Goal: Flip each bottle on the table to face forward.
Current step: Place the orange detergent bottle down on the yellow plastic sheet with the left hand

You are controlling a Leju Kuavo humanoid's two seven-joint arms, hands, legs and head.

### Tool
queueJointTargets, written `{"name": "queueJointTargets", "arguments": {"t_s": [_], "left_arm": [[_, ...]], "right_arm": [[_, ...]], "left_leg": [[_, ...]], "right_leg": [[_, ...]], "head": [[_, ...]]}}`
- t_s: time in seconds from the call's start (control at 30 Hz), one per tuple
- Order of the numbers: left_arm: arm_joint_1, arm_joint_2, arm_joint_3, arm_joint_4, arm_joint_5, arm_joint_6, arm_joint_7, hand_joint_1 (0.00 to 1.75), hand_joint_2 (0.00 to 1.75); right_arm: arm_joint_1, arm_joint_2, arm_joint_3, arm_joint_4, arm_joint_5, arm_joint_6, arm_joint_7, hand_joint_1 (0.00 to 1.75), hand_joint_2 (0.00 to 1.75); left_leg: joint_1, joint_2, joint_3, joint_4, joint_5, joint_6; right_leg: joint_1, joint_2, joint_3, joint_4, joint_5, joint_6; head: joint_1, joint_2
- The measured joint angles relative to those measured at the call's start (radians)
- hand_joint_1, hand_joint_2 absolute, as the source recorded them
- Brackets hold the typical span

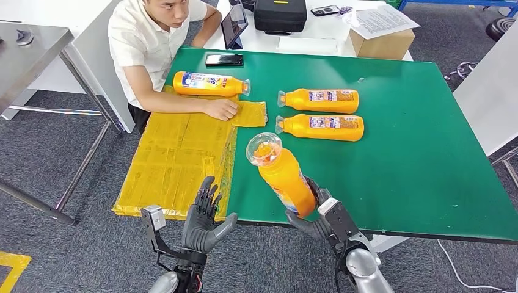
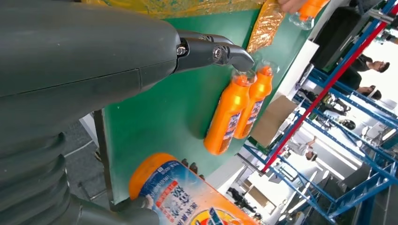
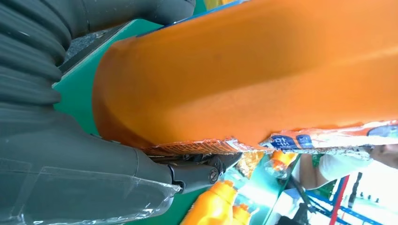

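Note:
My right hand [image 1: 317,217] grips an orange bottle [image 1: 282,174] by its base near the table's front edge, lifted and tilted with its clear cap toward the camera; the same held bottle [image 3: 263,75] crosses the right wrist view, and its labelled base [image 2: 187,197] is seen from the left wrist. Two orange bottles [image 1: 319,100] [image 1: 321,127] lie side by side mid-table, labels up, caps to the left. A fourth bottle [image 1: 209,84] lies by a person's hand at the far left. My left hand [image 1: 206,220] hovers open off the table's front edge, fingers spread, holding nothing.
A person [image 1: 160,43] sits at the far left corner, a forearm resting on yellow sheets [image 1: 177,159] that cover the green table's [image 1: 415,159] left side. A black phone [image 1: 224,60] lies at the far edge. A tablet, black case and cardboard box [image 1: 383,43] stand beyond.

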Motion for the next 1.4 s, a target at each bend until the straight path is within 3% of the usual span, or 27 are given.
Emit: {"name": "queueJointTargets", "arguments": {"t_s": [0.37, 0.83, 0.87, 0.97, 1.0, 1.23, 1.4], "left_arm": [[-0.055, -0.017, -0.045, 0.008, -0.119, -0.058, -0.013, 0.0, 1.75], [-0.058, -0.024, -0.04, -0.035, -0.125, -0.067, -0.017, 0.0, 1.75], [-0.059, -0.024, -0.038, -0.036, -0.121, -0.067, -0.018, 0.3, 1.75], [-0.065, -0.024, -0.029, -0.038, -0.101, -0.067, -0.021, 1.61, 1.75], [-0.066, -0.024, -0.025, -0.039, -0.093, -0.066, -0.021, 1.75, 1.75], [-0.07, -0.027, 0.002, -0.04, -0.039, -0.046, -0.001, 1.75, 1.75], [-0.089, -0.026, -0.021, -0.012, -0.141, -0.023, -0.027, 1.75, 1.75]], "right_arm": [[-0.084, 0.063, 0.168, 0.085, 0.056, 0.012, 0.034, 1.75, 1.75], [-0.163, 0.09, 0.266, 0.265, 0.086, -0.029, 0.045, 1.75, 1.75], [-0.168, 0.092, 0.272, 0.276, 0.091, -0.034, 0.044, 1.75, 1.75], [-0.185, 0.1, 0.294, 0.303, 0.109, -0.046, 0.044, 1.75, 1.75], [-0.19, 0.102, 0.302, 0.312, 0.117, -0.052, 0.044, 1.75, 1.75], [-0.218, 0.112, 0.351, 0.367, 0.144, -0.079, 0.04, 1.75, 1.75], [-0.227, 0.113, 0.364, 0.385, 0.144, -0.098, 0.039, 1.75, 1.75]], "left_leg": [[0.001, 0.0, 0.0, 0.0, 0.001, 0.0], [0.001, 0.0, -0.001, 0.0, 0.001, 0.0], [0.001, 0.0, -0.001, 0.0, 0.001, 0.0], [0.001, 0.0, -0.001, 0.0, 0.001, 0.0], [0.001, 0.0, -0.001, 0.0, 0.001, 0.0], [0.001, 0.0, -0.001, 0.0, 0.001, 0.0], [0.001, 0.0, -0.001, 0.0, 0.001, 0.0]], "right_leg": [[0.001, 0.0, 0.0, 0.001, 0.0, 0.0], [0.001, 0.0, -0.001, 0.0, 0.0, 0.0], [0.001, 0.0, -0.001, 0.001, 0.0, 0.0], [0.001, 0.0, -0.001, 0.001, 0.0, 0.0], [0.001, 0.0, -0.001, 0.001, 0.0, 0.0], [0.001, 0.0, -0.002, 0.0, 0.0, 0.0], [0.001, 0.0, -0.002, 0.0, 0.0, 0.0]], "head": [[0.0, 0.0], [0.0, 0.0], [0.0, 0.0], [0.0, 0.0], [0.0, 0.0], [0.0, 0.0], [0.0, 0.0]]}}
